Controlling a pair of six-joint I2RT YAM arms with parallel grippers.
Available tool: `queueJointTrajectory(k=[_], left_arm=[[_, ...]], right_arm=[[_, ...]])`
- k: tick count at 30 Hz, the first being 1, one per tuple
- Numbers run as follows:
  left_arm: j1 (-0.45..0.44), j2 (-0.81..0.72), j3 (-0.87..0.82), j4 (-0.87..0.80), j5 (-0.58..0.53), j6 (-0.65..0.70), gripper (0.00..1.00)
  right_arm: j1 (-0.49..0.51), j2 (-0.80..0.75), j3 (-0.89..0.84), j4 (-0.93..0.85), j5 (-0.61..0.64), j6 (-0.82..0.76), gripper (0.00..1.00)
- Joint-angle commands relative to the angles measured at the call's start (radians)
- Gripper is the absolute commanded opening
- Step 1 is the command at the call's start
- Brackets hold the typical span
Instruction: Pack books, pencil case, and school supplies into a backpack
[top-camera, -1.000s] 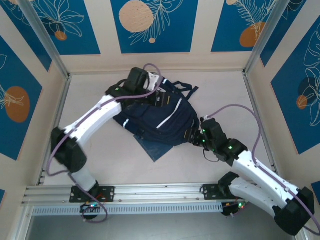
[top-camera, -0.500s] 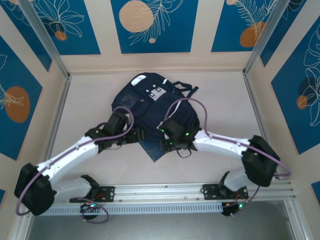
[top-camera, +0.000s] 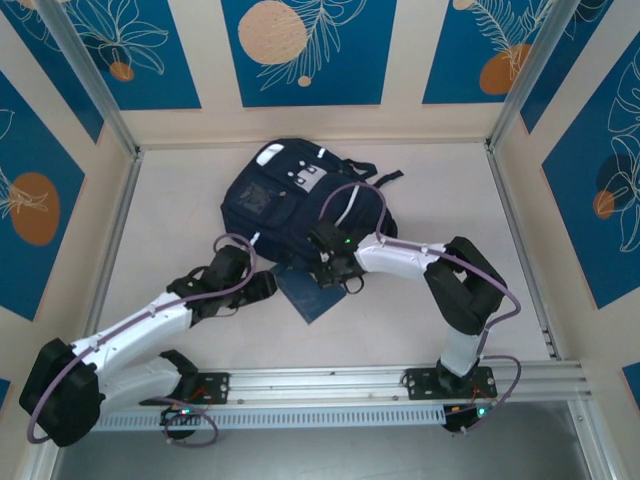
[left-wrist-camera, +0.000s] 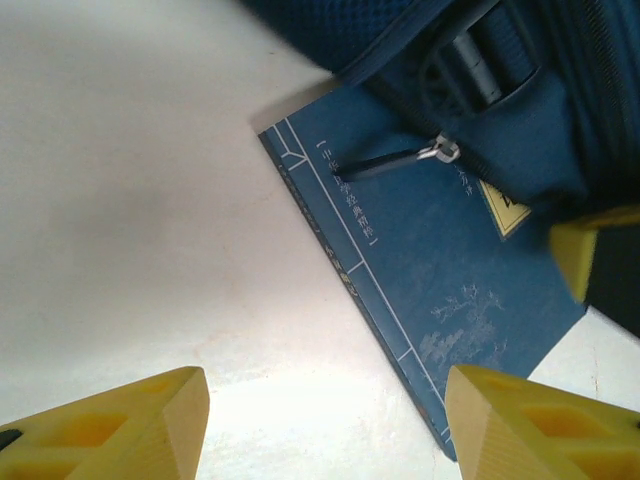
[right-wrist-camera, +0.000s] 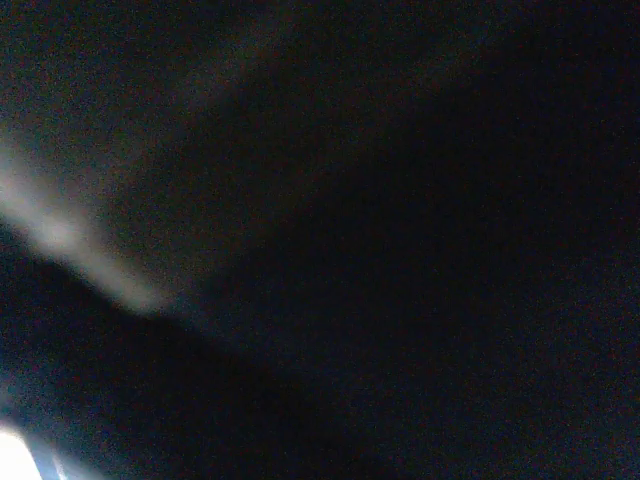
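Note:
The navy backpack (top-camera: 290, 195) lies flat at the back middle of the table, seen close up as blue fabric (left-wrist-camera: 520, 80) with a zipper pull (left-wrist-camera: 440, 152). One of the books, navy with white line print (left-wrist-camera: 430, 260), sticks out from under its near edge (top-camera: 310, 297). My left gripper (left-wrist-camera: 335, 430) is open over bare table just left of that book's corner, beside it in the top view (top-camera: 268, 287). My right gripper (top-camera: 325, 270) is pushed against the backpack's near edge above the book. Its jaws are hidden and its wrist view is dark. A yellow fingertip (left-wrist-camera: 585, 250) pokes into the left wrist view.
Bare table (top-camera: 170, 230) lies left of the backpack and more (top-camera: 450, 200) to its right. Metal frame posts (top-camera: 120, 200) and patterned walls close the sides and back. An aluminium rail (top-camera: 320, 385) runs along the near edge.
My left arm has come from the backpack's far side down to the table at its near left. My right arm has swung in from the right to the backpack's near edge.

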Motion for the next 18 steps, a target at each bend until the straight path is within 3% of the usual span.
queueJointTrajectory(k=[1, 4, 8, 11, 18], left_arm=[[0.003, 0.027, -0.015, 0.037, -0.015, -0.016, 0.63], [0.003, 0.049, -0.019, 0.046, -0.003, -0.022, 0.64], [0.002, 0.062, -0.03, 0.057, 0.003, -0.024, 0.64], [0.003, 0.074, -0.037, 0.079, 0.008, -0.028, 0.65], [0.003, 0.104, -0.034, 0.082, 0.014, -0.031, 0.66]], right_arm=[[-0.038, 0.024, 0.079, 0.048, 0.048, -0.033, 0.12], [-0.039, 0.047, 0.102, 0.016, 0.03, -0.049, 0.18], [-0.043, 0.068, 0.055, -0.002, 0.006, -0.059, 0.37], [-0.054, 0.074, 0.007, 0.025, -0.04, -0.062, 0.46], [-0.016, 0.092, -0.013, 0.025, -0.163, -0.107, 0.42]])
